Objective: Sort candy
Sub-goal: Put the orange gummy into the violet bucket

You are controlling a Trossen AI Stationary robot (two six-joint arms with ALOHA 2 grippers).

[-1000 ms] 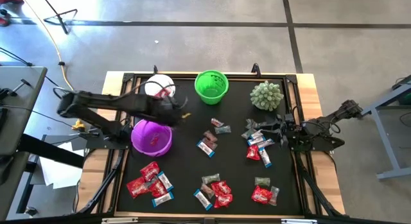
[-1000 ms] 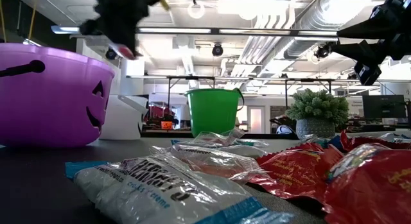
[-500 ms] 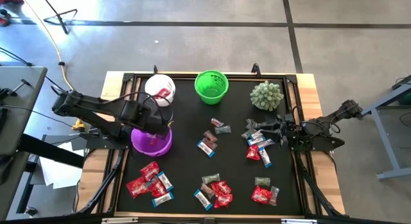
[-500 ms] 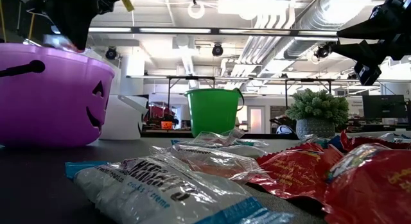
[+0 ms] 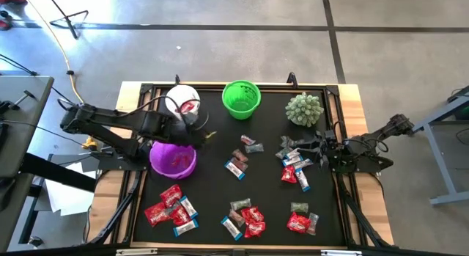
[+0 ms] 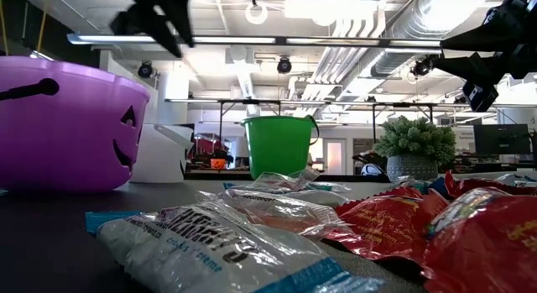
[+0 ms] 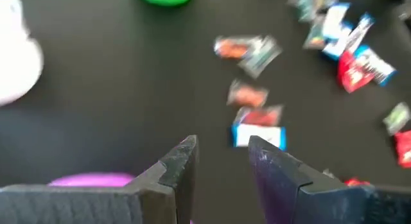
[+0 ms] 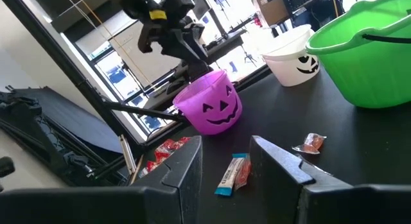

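Jaws on our left gripper (image 5: 196, 130) stand apart with nothing between them; it hangs above the mat between the purple pumpkin bucket (image 5: 173, 158) and the white bucket (image 5: 182, 99), just past the purple one's rim. In the left wrist view both dark fingers (image 7: 181, 165) show a clear gap, with black mat and scattered wrappers beyond. Our right gripper (image 5: 316, 147) waits at the right side of the table, jaws parted and empty, raised over the cluster of candy (image 5: 293, 166) there.

We see the candy spread over the black mat (image 5: 212, 183) in loose groups: one near the front left corner (image 5: 171, 210), one at the front middle (image 5: 245, 218), a few pieces in the centre (image 5: 239, 159), and a small group at the front right (image 5: 301, 219). The green bucket (image 5: 241, 98) stands at the back, and a potted green plant (image 5: 304, 108) sits to its right.
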